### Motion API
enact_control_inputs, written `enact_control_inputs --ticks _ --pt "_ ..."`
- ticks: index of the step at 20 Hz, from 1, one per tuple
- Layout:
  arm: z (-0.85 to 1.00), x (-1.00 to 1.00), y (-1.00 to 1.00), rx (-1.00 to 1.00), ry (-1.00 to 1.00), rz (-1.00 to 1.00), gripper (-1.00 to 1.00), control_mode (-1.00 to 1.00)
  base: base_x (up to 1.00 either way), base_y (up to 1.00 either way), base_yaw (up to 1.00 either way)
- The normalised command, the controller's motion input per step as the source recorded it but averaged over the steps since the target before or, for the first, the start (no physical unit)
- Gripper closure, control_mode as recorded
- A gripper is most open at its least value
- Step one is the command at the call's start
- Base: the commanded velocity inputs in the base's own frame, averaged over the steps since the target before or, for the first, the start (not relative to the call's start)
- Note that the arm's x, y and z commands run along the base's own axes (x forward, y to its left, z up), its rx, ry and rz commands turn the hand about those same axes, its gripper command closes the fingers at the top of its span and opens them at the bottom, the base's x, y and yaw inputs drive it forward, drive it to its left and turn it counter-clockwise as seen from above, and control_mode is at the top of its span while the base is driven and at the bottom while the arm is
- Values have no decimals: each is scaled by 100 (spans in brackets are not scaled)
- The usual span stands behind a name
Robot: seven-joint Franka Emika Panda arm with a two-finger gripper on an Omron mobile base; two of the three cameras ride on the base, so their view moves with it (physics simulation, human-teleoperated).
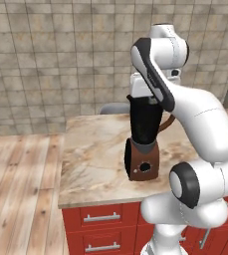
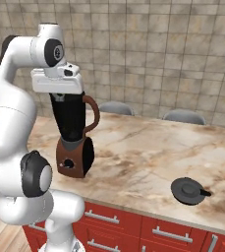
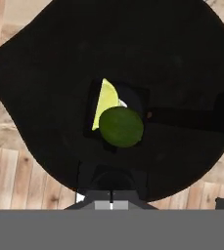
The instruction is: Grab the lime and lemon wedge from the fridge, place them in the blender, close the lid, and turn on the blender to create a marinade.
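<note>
with the small dark green round lime (image 3: 121,127) and yellow-green lemon wedge (image 3: 105,101) touching inside the tall black blender jug (image 2: 70,118), gripper aperture cannot be told; next: dark grey round lid (image 2: 187,190), lying far right on the marble counter (image 2: 148,157).

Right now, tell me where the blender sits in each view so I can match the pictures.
Left base view: blender at centre, on the marble counter, jug top behind the arm.
Right base view: left of centre, under the white hand; the lid lies on the counter at lower right.
Hand view: looking down into the black jug, lime and lemon wedge inside.
Shared landmark: the marble counter.
</note>
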Motion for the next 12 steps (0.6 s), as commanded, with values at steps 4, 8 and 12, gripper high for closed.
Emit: enact_control_inputs --ticks 4,8,12 --pt "0 3 0 0 0 0 -100 -100 0 0 0" --pt "17 -8 -1 0 -8 0 -100 -100 0 0 0" --pt "47 -37 -5 0 -23 -1 -100 -100 0 0 0"
